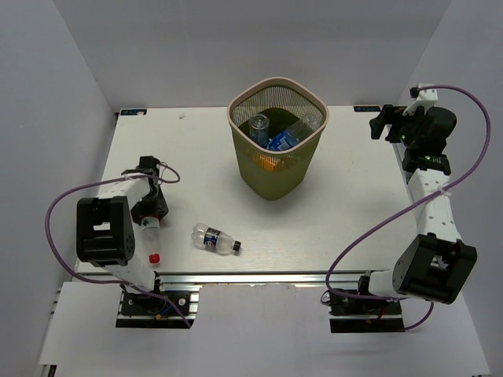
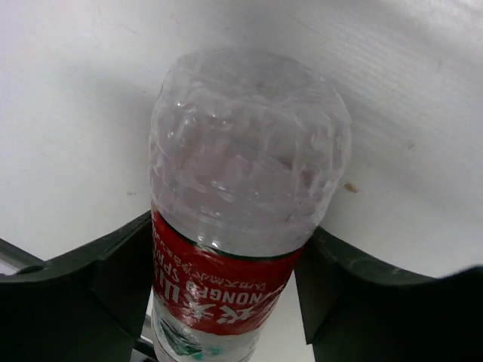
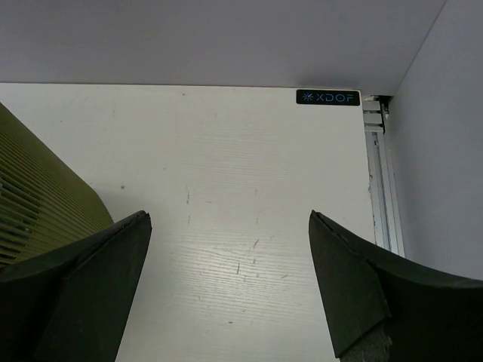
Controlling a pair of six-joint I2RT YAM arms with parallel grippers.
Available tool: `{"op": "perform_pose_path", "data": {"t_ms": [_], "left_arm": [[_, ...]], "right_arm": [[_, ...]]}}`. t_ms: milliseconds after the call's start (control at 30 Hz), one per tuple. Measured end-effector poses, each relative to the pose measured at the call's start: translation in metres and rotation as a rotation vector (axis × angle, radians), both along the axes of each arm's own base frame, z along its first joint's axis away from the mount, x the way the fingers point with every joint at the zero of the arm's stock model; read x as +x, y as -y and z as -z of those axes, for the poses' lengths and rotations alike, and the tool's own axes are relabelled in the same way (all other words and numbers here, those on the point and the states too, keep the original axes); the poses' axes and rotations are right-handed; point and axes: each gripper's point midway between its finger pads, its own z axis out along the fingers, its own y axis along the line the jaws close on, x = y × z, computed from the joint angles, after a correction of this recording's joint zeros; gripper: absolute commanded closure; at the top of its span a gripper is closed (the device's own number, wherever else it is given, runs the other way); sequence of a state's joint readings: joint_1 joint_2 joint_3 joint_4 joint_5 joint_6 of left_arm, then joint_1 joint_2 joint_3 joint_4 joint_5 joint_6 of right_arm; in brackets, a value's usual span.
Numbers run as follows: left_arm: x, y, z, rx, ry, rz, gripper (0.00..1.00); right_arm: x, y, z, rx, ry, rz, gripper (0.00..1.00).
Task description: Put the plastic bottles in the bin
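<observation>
Clear crinkled bottle (image 2: 241, 173) with a red label, lying on desk (image 1: 338, 212) near its left front edge. It sits between left hand (image 2: 230, 226) fingers, label close against both. Whether clenched, cannot tell. Right hand (image 3: 228, 219) released, empty.

bin (image 1: 275, 177): olive-green mesh, pale pink rim
red-labelled bottle (image 2: 226, 290): clear, red label, white lettering
lying bottle (image 1: 216, 239): clear, dark blue label
cap (image 1: 154, 258): red
counter (image 1: 346, 212): white
cables (image 1: 488, 126): purple
jaws: black
</observation>
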State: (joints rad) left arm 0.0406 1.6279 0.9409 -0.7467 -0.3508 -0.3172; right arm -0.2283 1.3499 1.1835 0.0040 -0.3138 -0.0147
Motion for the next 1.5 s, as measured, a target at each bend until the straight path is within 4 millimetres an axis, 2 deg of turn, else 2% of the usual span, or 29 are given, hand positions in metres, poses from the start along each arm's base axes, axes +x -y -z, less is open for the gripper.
{"op": "perform_pose_path", "data": {"t_ms": [33, 67, 167, 300, 400, 467, 533, 633, 700, 767, 833, 900, 933, 1000, 1067, 1133, 1200, 1267, 1300, 1367, 1400, 1467, 1500], "left_arm": [[0.000, 0.000, 0.000, 0.000, -0.001, -0.003, 0.38], [0.000, 0.000, 0.000, -0.001, -0.005, -0.005, 0.49], [0.001, 0.001, -0.004, -0.007, -0.001, -0.010, 0.64], [0.011, 0.010, -0.017, -0.058, 0.041, -0.021, 0.71], [0.042, 0.019, -0.051, -0.115, 0.158, -0.022, 0.72], [0.077, 0.026, -0.090, -0.157, 0.299, -0.025, 0.72], [0.116, 0.033, -0.144, -0.205, 0.470, -0.016, 0.77], [0.176, 0.053, -0.260, -0.292, 0.798, 0.051, 0.79], [0.200, 0.076, -0.338, -0.358, 0.995, 0.129, 0.79], [0.216, 0.116, -0.413, -0.450, 1.192, 0.237, 0.79], [0.222, 0.167, -0.469, -0.569, 1.325, 0.362, 0.79], [0.226, 0.214, -0.502, -0.709, 1.405, 0.473, 0.80], [0.227, 0.239, -0.511, -0.795, 1.432, 0.525, 0.81], [0.227, 0.279, -0.507, -0.956, 1.428, 0.597, 0.81], [0.228, 0.314, -0.482, -1.076, 1.366, 0.628, 0.82], [0.239, 0.339, -0.456, -1.105, 1.315, 0.641, 0.81], [0.250, 0.366, -0.431, -1.095, 1.272, 0.653, 0.74], [0.252, 0.392, -0.407, -1.079, 1.229, 0.679, 0.64], [0.251, 0.401, -0.397, -1.072, 1.207, 0.690, 0.56], [0.243, 0.417, -0.387, -1.064, 1.176, 0.719, 0.43], [0.239, 0.422, -0.386, -1.058, 1.171, 0.732, 0.31], [0.235, 0.424, -0.389, -1.045, 1.183, 0.756, 0.18], [0.230, 0.422, -0.389, -1.038, 1.181, 0.766, 0.16]], "right_arm": [[0.000, 0.000, 0.000, 0.000, 0.001, 0.000, 0.11], [0.000, 0.000, -0.001, 0.000, 0.002, 0.000, 0.11], [0.000, 0.001, -0.001, 0.002, 0.004, 0.007, 0.11], [0.000, 0.004, -0.002, 0.003, 0.005, 0.029, 0.11], [-0.004, 0.006, -0.008, 0.011, 0.013, 0.048, 0.11], [-0.008, 0.006, -0.018, 0.018, 0.034, 0.060, 0.11], [-0.015, 0.005, -0.031, 0.030, 0.064, 0.068, 0.11], [-0.029, 0.001, -0.056, 0.050, 0.121, 0.079, 0.11], [-0.040, -0.002, -0.072, 0.068, 0.163, 0.086, 0.11], [-0.053, -0.004, -0.087, 0.082, 0.206, 0.095, 0.11], [-0.066, -0.006, -0.097, 0.102, 0.239, 0.108, 0.11], [-0.078, -0.008, -0.102, 0.127, 0.263, 0.122, 0.11], [-0.084, -0.009, -0.101, 0.144, 0.267, 0.125, 0.11], [-0.092, -0.014, -0.096, 0.175, 0.265, 0.119, 0.11], [-0.097, -0.020, -0.089, 0.207, 0.254, 0.100, 0.11], [-0.101, -0.026, -0.079, 0.235, 0.228, 0.077, 0.11], [-0.103, -0.031, -0.073, 0.255, 0.206, 0.060, 0.11], [-0.106, -0.035, -0.073, 0.264, 0.198, 0.043, 0.11], [-0.108, -0.037, -0.074, 0.265, 0.202, 0.033, 0.11], [-0.112, -0.040, -0.079, 0.264, 0.215, 0.021, 0.11], [-0.115, -0.041, -0.082, 0.263, 0.223, 0.016, 0.11], [-0.120, -0.043, -0.087, 0.266, 0.237, 0.005, 0.11], [-0.122, -0.045, -0.089, 0.268, 0.242, -0.002, 0.11]]}}
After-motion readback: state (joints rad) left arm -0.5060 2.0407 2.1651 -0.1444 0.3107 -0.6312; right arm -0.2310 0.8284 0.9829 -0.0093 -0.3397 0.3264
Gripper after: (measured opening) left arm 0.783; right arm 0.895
